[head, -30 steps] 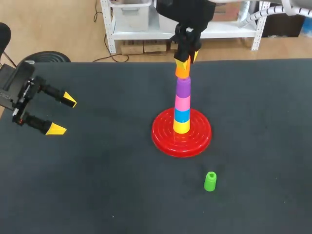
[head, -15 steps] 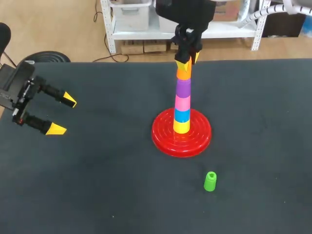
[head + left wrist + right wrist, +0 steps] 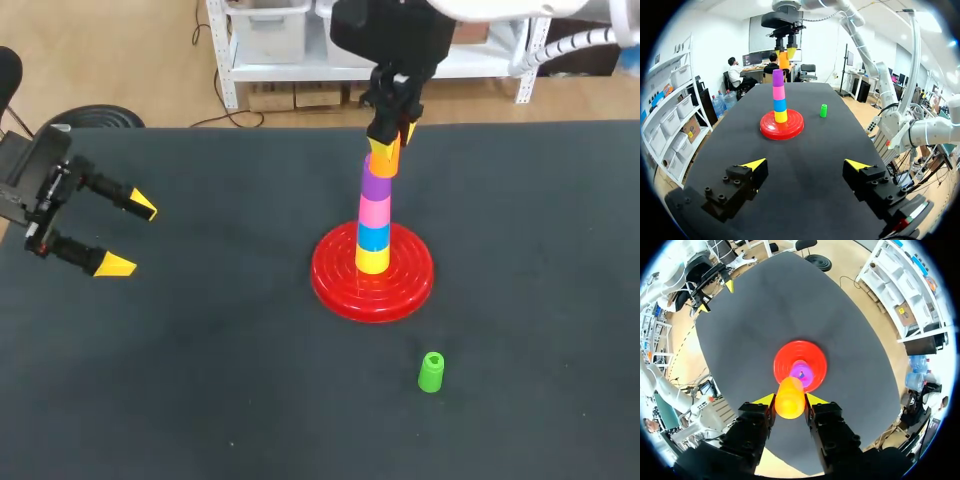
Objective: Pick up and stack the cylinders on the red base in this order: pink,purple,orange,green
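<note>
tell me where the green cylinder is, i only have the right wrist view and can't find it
observer: The green cylinder stands upright on the table, on the robot's side of the red base and apart from it.
operator: is orange seated on purple yet
observer: No. Seen side-on from the left wrist view, the orange cylinder hangs in the right gripper, off-centre over the purple cylinder and seemingly just above it.
operator: what's under purple
observer: The pink cylinder, then a blue cylinder, then a yellow cylinder on the base.
</note>
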### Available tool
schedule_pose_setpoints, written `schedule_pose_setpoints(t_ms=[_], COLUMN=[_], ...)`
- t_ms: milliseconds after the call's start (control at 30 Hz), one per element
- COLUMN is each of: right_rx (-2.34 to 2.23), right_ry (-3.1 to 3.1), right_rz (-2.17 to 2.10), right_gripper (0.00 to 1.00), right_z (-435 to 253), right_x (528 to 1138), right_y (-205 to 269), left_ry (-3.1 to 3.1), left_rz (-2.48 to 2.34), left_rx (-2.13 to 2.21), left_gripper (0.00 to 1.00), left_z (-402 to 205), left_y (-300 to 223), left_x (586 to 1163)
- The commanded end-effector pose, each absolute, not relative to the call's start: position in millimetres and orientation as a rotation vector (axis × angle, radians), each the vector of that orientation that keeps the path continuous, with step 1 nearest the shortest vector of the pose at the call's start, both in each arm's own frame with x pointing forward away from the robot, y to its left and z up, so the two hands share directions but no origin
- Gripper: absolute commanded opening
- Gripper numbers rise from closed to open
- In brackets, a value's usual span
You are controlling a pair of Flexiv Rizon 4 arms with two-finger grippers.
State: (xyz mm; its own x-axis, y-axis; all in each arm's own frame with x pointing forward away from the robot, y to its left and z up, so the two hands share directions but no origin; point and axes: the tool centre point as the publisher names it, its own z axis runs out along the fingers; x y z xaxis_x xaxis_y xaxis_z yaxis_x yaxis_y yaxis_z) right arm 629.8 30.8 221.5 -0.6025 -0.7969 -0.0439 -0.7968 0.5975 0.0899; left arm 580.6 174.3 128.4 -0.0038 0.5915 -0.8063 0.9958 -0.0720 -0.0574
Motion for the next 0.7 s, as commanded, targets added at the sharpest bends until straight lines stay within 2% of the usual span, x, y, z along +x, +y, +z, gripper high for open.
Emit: schedule_pose_setpoints(t_ms=[33,700], right_rx=[1.400,1.417], right_ry=[-2.817,-2.831], right_rz=[-0.160,-0.164], right_gripper=[0.00,0.00], right_z=[218,218], right_x=[633,650], right_y=[29,34], left_ry=[1.642,1.642], left_rz=[-0.930,-0.930], left_rx=[1.718,1.718], left_gripper=[1.00,1.00], left_z=[127,127], left_y=[174,174], left_x=[581,581])
